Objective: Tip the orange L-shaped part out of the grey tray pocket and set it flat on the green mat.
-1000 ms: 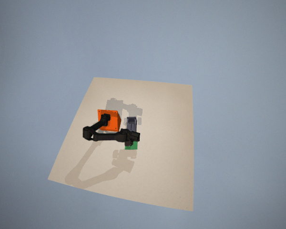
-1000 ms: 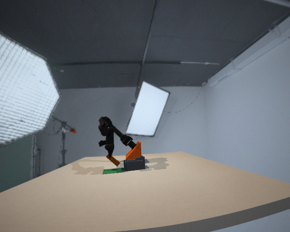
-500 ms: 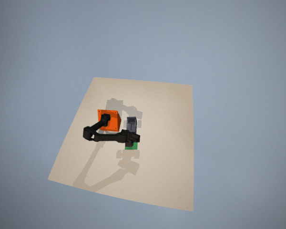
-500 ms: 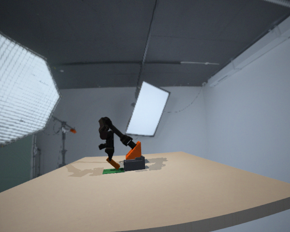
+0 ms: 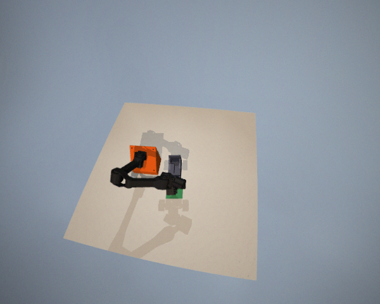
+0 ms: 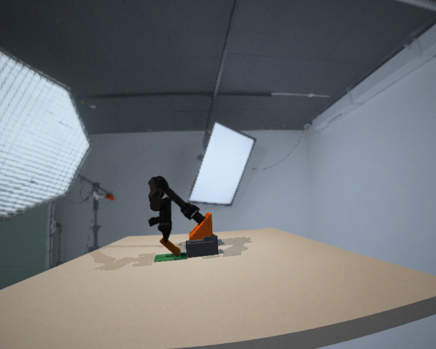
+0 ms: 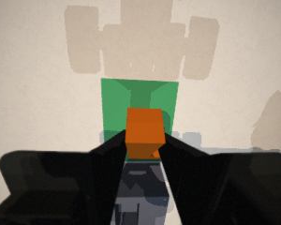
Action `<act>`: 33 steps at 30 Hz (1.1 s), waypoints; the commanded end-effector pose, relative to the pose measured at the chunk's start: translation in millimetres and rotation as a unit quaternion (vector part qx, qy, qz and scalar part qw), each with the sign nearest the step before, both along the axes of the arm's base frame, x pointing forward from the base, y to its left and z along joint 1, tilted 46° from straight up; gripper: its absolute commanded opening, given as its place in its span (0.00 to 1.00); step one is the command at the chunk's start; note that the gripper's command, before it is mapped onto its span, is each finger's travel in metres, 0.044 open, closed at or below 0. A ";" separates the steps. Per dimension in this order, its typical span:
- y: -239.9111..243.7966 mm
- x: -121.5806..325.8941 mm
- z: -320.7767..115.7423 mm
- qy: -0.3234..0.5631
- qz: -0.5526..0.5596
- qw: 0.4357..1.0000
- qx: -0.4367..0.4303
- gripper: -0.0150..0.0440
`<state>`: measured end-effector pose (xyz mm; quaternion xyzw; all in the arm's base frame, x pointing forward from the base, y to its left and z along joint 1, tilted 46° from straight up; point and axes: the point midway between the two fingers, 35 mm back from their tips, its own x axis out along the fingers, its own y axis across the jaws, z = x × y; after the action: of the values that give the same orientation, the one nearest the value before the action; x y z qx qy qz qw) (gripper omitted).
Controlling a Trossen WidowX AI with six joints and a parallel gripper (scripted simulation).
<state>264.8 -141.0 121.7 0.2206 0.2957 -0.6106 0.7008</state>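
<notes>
The orange part (image 6: 170, 246) (image 7: 144, 127) is out of the pocket and tilted steeply over the green mat. Its upper end is pinched in my gripper (image 6: 166, 241) (image 7: 145, 137), which is shut on it. Its lower end slants down toward the tray side, at or just above the mat; I cannot tell whether it touches. The green mat (image 5: 179, 195) (image 6: 160, 258) (image 7: 114, 100) lies against the end of the tray. The grey tray (image 5: 178, 168) (image 6: 202, 249) (image 7: 152, 187) shows its pocket without the part. In the top view the arm hides the part.
The orange arm base (image 5: 144, 163) (image 6: 207, 227) stands beside the tray. The black arm (image 5: 144, 182) (image 6: 179, 201) reaches from it over the mat. Arm shadows fall on the wooden table (image 5: 223, 196) (image 6: 248, 285).
</notes>
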 end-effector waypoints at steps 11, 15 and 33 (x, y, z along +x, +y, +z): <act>24.9 1.3 20.3 0.001 0.001 1.000 0.005 0.88; 59.1 -4.7 53.3 0.002 0.002 1.000 0.005 0.93; 63.5 -1.9 55.5 -0.002 0.010 1.000 0.007 0.93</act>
<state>262.6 -77.4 177.5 0.2243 0.2997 -0.6022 0.7051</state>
